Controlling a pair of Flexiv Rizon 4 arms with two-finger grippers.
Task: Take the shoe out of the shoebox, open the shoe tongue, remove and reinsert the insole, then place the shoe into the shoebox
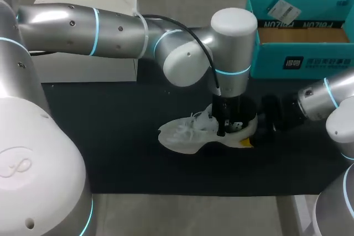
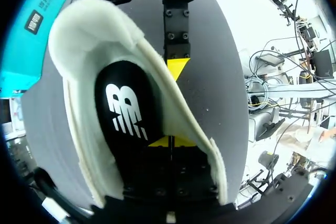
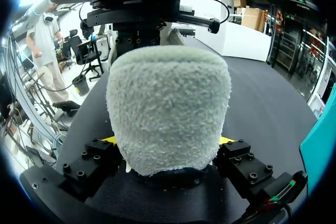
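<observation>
While the white shoe (image 1: 185,134) rests upright on the black mat (image 1: 110,153) at mid-table, toe to the left and heel to the right, both of my arms meet at its heel. The teal shoebox (image 1: 265,62) stands open at the far right, well apart from the shoe, and a white box (image 1: 88,67) sits at the far left. My right gripper (image 3: 167,140) comes in low from the right and is clenched on the shoe's fuzzy heel, one finger touching each side. My left gripper (image 2: 169,142) points straight down into the shoe's opening, at the edge of the black insole (image 2: 123,111), which lies inside with a white logo at its heel end. The left gripper is clenched, but I cannot tell whether it is clenched on anything. I judge the step in hand to be drawing the insole out. The shoe looks light, with a soft, plush upper that will give under pressure. The heel cup is likely its stiffest part, so the hold there seems sound. The insole is probably thin, bendy foam, best pinched at its heel edge and peeled upward. If it clings, the light shoe may lift with it.
</observation>
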